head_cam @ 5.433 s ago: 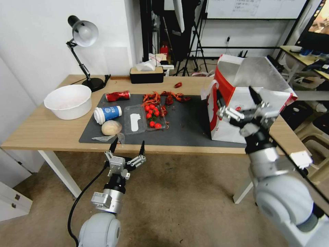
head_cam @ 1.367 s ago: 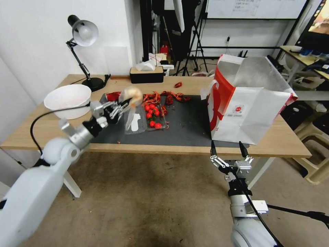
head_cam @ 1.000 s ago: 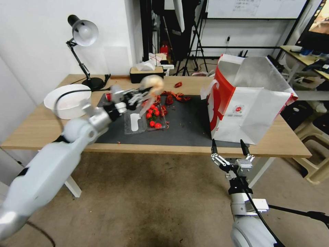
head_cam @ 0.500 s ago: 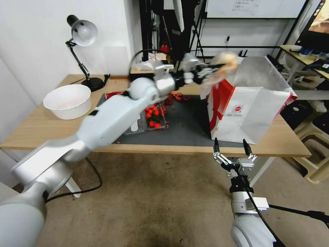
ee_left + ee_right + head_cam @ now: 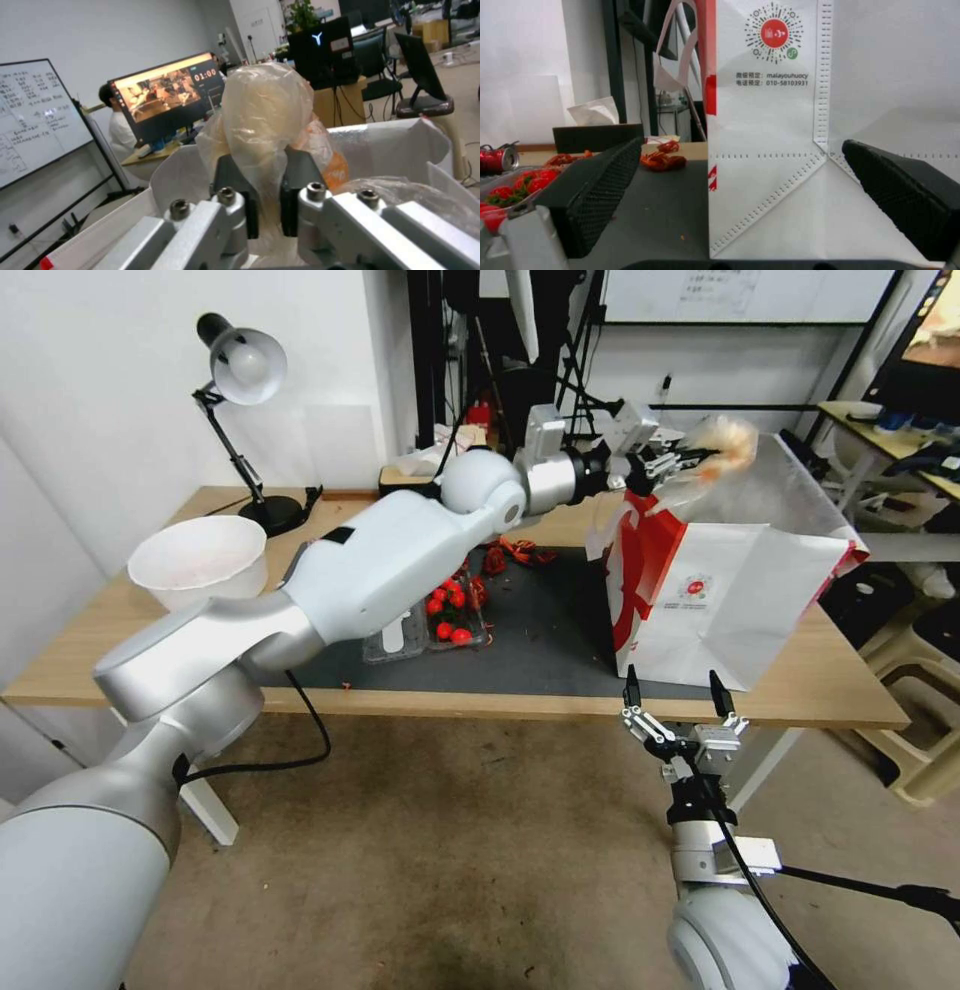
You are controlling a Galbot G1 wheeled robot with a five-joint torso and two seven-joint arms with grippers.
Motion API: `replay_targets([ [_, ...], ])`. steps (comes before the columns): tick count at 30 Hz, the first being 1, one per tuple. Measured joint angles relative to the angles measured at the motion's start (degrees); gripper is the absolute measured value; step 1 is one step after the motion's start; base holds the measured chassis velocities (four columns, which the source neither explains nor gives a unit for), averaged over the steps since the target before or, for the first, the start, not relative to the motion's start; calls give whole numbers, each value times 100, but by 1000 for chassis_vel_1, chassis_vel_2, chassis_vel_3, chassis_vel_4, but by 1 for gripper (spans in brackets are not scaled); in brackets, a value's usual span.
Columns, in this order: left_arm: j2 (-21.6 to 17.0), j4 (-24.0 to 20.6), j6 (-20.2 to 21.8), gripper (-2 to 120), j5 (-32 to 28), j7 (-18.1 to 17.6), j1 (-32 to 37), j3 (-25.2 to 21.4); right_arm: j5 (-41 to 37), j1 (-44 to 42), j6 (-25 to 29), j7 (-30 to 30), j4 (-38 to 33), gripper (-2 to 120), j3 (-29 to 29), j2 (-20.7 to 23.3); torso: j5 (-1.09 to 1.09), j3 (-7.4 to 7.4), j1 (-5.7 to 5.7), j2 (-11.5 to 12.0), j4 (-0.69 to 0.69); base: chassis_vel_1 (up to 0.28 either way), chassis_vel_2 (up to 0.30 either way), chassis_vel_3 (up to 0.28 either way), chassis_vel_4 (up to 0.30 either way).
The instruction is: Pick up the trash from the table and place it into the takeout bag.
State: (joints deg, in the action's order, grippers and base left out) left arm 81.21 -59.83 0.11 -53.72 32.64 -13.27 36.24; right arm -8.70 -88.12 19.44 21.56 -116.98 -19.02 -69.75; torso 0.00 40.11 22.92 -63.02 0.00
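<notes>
White-silver arms, black-tipped pincers

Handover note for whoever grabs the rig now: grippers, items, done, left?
Left gripper: shut on the wrapped lump, held over the open top of the bag, not released.
Right gripper: open, empty, parked low at the table's near edge in front of the bag.
Bag stands upright at the right end of the mat.
Done: lump lifted and carried to the bag.
Left: drop it in; red can and red scraps remain on the table. Much of the mat is hidden by the left arm.
</notes>
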Motion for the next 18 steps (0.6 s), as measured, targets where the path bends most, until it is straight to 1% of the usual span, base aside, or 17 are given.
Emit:
replay_targets([
  [2,89,139,81,21,32,49,-105,28,-2,-2,4,-1,-2,100,-4,-1,0,0,0,0,1,0,0,0,0],
  [3,89,139,81,21,32,49,-105,28,-2,-2,4,-1,-2,100,-4,-1,0,0,0,0,1,0,0,0,0],
  [6,179,255,143,34,46,85,-188,103,-8,-8,10,-1,-6,100,-16,-1,0,0,0,0,0,0,0,0,0],
  [7,179,255,143,34,46,85,-188,103,-8,-8,10,-1,-6,100,-16,-1,0,0,0,0,0,0,0,0,0],
  [11,216,283,188,54,55,113,-228,136,-24,-13,18,1,-13,100,-42,4,0,0,0,0,0,0,0,0,0],
  [12,216,283,188,54,55,113,-228,136,-24,-13,18,1,-13,100,-42,4,0,0,0,0,0,0,0,0,0],
  [13,215,283,193,58,57,116,-238,144,-27,-13,19,2,-14,100,-48,6,0,0,0,0,0,0,0,0,0],
  [14,212,281,194,65,58,117,-244,145,-33,-13,20,4,-17,100,-50,6,0,0,0,0,0,0,0,0,0],
  [15,212,281,194,65,58,117,-244,145,-33,-13,20,4,-17,100,-50,6,0,0,0,0,0,0,0,0,0],
  [18,186,240,190,78,74,107,-224,53,-36,-11,20,7,-27,100,-50,3,0,0,0,0,0,0,0,0,0],
])
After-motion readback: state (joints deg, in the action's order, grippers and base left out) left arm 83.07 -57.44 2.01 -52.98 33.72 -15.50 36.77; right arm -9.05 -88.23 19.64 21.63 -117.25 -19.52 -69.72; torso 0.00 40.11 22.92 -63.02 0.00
